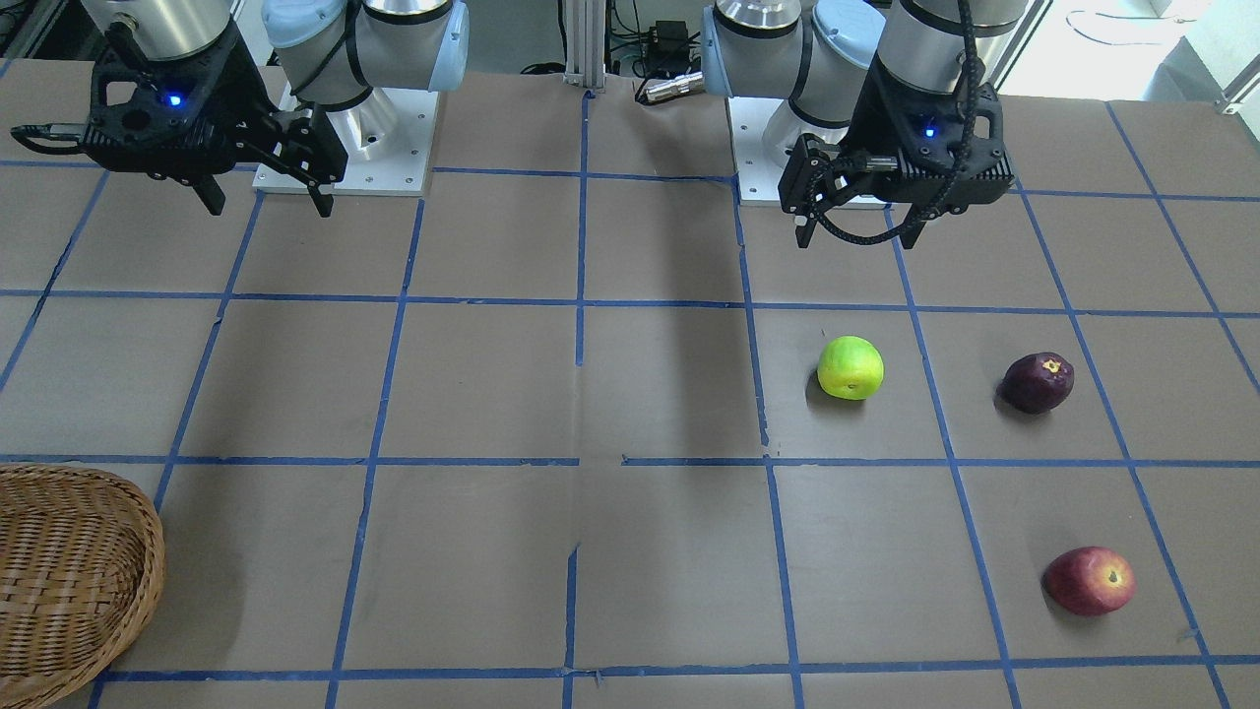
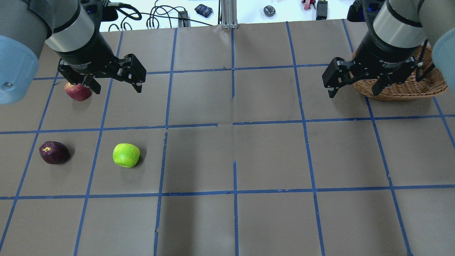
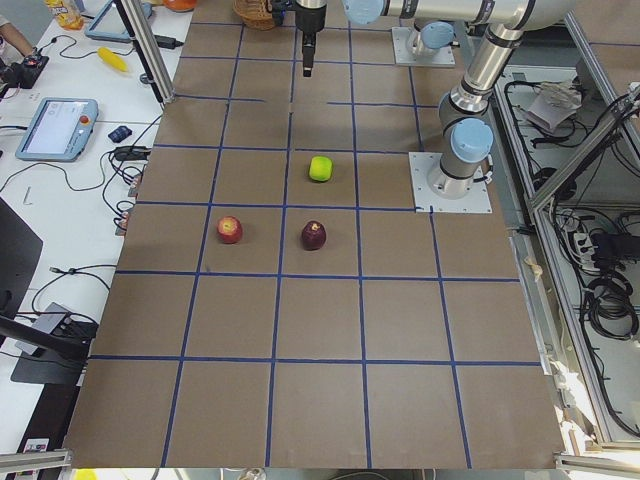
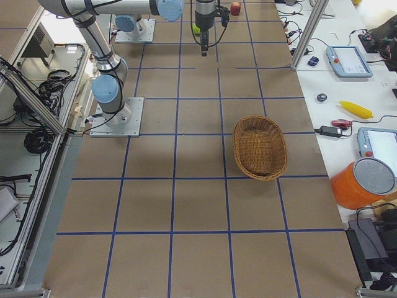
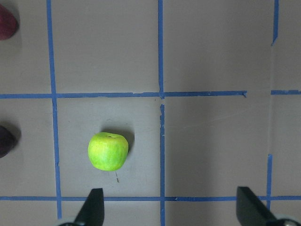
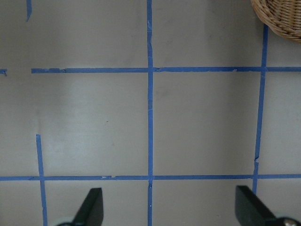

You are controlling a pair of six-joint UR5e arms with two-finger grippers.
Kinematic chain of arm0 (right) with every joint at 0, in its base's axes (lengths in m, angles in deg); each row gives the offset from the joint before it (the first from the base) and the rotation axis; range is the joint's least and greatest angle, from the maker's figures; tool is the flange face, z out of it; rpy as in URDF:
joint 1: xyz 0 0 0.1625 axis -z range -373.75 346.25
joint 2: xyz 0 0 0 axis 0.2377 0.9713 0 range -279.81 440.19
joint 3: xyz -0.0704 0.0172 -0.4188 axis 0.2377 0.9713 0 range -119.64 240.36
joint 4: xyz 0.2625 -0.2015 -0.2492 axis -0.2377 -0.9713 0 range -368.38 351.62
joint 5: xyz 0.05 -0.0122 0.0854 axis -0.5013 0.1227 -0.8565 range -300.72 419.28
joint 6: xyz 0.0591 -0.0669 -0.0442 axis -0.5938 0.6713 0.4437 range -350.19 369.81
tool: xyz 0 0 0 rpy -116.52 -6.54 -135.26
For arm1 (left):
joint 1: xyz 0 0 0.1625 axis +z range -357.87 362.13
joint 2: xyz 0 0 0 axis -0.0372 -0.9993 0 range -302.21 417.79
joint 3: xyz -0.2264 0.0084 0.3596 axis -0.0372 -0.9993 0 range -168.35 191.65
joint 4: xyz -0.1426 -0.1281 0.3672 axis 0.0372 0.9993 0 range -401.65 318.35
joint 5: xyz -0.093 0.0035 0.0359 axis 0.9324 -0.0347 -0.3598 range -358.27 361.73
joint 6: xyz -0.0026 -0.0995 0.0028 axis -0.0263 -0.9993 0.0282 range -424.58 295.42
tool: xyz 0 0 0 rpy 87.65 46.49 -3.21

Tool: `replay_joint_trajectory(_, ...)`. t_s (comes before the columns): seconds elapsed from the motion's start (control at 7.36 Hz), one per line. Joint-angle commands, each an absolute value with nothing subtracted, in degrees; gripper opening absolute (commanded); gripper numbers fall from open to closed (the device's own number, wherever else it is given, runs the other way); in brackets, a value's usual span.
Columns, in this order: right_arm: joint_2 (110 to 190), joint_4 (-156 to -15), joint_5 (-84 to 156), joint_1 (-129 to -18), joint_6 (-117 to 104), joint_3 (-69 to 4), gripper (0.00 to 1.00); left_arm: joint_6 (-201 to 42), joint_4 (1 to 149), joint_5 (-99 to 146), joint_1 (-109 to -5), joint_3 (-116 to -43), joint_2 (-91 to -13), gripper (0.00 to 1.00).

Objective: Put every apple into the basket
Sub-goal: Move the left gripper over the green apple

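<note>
Apples point(image 1: 850, 367) lie on blue-taped table point(image 1: 492, 394), well apart from basket point(image 1: 69, 581).

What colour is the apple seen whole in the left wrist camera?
The apple is bright lime green; the left wrist view shows it best.

The right gripper point(image 6: 169, 214) hangs over the brown table point(image 6: 202, 122), its two dark fingertips spread wide at 7 and 5 o'clock with nothing between them. Blue tape point(image 6: 150, 117) grids the surface. A curve of the wicker basket point(image 6: 277, 19) shows at 1 o'clock.
</note>
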State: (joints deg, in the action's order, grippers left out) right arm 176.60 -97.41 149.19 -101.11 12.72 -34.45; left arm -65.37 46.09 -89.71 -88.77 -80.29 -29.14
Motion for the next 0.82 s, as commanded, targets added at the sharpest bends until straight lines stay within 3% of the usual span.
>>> replay_joint_trajectory(0.0,176.5,-97.4,149.3,-101.1,12.7,-34.5,1.0,-65.4,46.1,-89.7,-88.7,-80.3,-29.1,1.0)
replay_joint_trajectory(0.68,176.6,-97.4,149.3,-101.1,12.7,-34.5,1.0,-62.3,46.1,-89.2,-85.7,-81.0,-30.3,1.0)
